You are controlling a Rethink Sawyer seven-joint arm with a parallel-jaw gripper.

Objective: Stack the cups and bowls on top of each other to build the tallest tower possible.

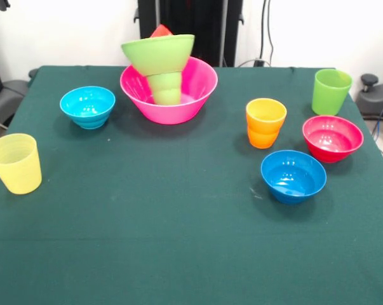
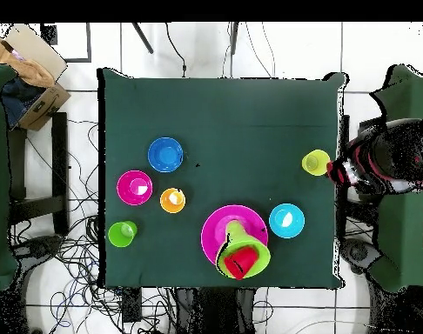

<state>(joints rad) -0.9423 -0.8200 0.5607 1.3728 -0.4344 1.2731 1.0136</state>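
Tower (image 1: 167, 79): stood upright in the pink bowl (image 1: 201, 89), tipped a little, top centre of the frame.
Gripper: not seen; its grip cannot be told.

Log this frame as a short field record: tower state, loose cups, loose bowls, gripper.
tower: large pink bowl at the base, small green cup standing in it, lime green bowl on that, leaning, red cup on top
loose cups: pale yellow cup, orange cup, taller lime green cup, all upright
loose bowls: light blue bowl, darker blue bowl, magenta bowl, all upright, none stacked
table: green cloth
gripper: not in view
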